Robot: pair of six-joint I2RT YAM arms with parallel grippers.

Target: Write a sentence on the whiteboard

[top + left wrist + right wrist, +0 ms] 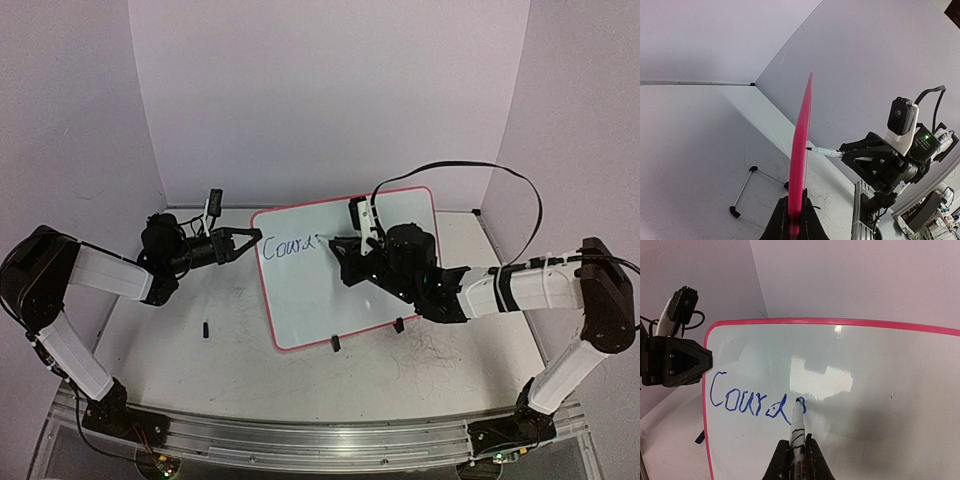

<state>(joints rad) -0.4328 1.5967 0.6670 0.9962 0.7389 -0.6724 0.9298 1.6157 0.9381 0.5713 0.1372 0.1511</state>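
The whiteboard (350,285) stands tilted on the table, white with a pink rim. Blue cursive reading "Coura" (288,245) runs along its upper left, with a fresh stroke beginning after it. My left gripper (254,238) is shut on the board's left edge; the left wrist view shows the pink rim (802,145) edge-on between the left gripper's (796,220) jaws. My right gripper (345,258) is shut on a white marker (798,422). The marker's tip touches the board (875,405) just right of the writing (747,401). The right gripper (797,452) is low in the right wrist view.
Two black clip feet (335,344) (398,325) sit under the board's near edge. A small black cap-like piece (205,329) lies on the scuffed tabletop left of the board. A wire foot (742,192) shows behind the board. Lilac walls close in the back and sides.
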